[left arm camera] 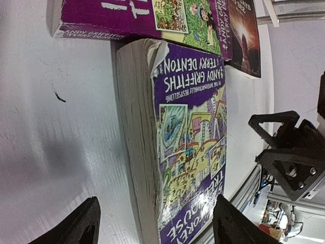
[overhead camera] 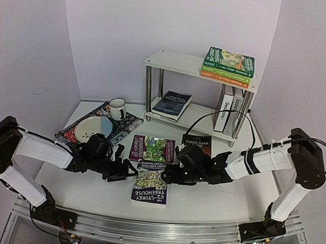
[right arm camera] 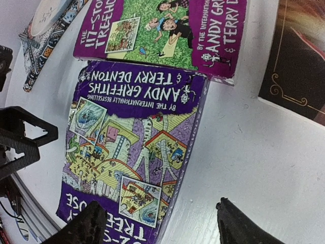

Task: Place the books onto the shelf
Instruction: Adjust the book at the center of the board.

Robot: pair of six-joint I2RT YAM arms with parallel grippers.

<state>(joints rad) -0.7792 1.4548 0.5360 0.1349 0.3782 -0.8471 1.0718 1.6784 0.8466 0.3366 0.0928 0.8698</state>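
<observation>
The purple book (overhead camera: 149, 186) lies flat — left gripper (overhead camera: 126, 173) at its nine o'clock, right gripper (overhead camera: 167, 174) at three, both spread.

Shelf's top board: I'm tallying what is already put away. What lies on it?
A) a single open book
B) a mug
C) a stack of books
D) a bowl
C: a stack of books lies flat at the right end of the top board of the shelf, while the mug stands down at table level.

near purple book (overhead camera: 149, 186): "52-STOREY TREEHOUSE" | black book (overhead camera: 197, 145): "THREE DAYS"
</observation>
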